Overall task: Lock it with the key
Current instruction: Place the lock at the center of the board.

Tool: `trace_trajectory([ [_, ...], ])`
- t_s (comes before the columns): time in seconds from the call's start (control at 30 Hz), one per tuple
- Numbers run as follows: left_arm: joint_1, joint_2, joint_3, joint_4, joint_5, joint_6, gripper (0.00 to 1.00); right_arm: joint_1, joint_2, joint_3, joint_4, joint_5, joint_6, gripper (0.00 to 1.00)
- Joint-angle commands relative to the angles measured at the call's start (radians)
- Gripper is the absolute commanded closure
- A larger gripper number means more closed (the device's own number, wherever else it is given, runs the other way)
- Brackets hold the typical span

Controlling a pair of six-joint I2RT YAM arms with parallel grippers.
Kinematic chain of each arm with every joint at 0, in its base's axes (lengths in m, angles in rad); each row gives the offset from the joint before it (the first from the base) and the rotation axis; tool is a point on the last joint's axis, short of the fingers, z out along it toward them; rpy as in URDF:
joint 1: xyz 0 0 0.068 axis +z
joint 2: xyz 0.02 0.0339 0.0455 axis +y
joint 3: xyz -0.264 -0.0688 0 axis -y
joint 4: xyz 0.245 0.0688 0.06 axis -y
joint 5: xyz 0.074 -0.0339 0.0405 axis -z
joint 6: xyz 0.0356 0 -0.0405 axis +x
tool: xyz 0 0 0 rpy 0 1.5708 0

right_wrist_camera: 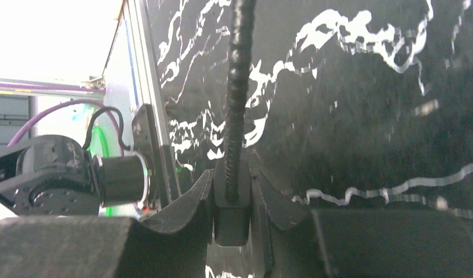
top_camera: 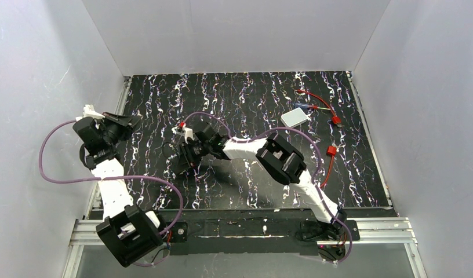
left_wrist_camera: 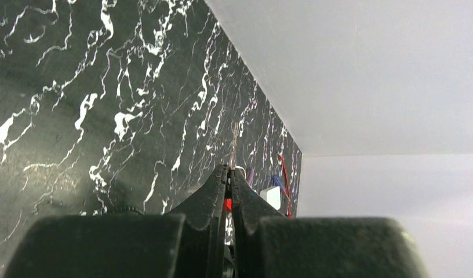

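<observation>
Black lock (right_wrist_camera: 231, 215), ribbed black cable (right_wrist_camera: 237, 87)

No readable text, labels, brands or numbers in any view. White box (top_camera: 295, 117) and red tags (top_camera: 331, 150) on desk (top_camera: 240, 92): too small to tell.

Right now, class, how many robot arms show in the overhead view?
2: the left arm at the left edge of the mat; the right arm reaching its middle, hand shut on a black cable. None looks hidden.
</observation>
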Motion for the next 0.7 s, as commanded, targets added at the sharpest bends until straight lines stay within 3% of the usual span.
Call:
trace_trajectory([
  [0.0,0.003,-0.009,0.072,-0.066,0.058,0.047,1.00,0.008,0.046,0.107,0.080,0.031,0.052,0.85],
  [0.1,0.003,0.001,0.089,-0.087,0.060,0.067,1.00,0.010,0.076,0.140,0.064,0.047,0.042,0.77],
  [0.37,0.002,0.044,0.127,-0.128,0.088,0.121,1.00,0.004,0.030,0.128,-0.022,0.059,-0.032,0.27],
  [0.5,-0.010,0.077,0.160,-0.189,0.106,0.197,1.00,-0.030,-0.063,0.063,-0.062,0.078,-0.076,0.19],
  [0.67,-0.069,0.143,0.210,-0.340,0.093,0.437,1.00,-0.095,-0.224,-0.068,-0.146,0.100,-0.199,0.04],
])
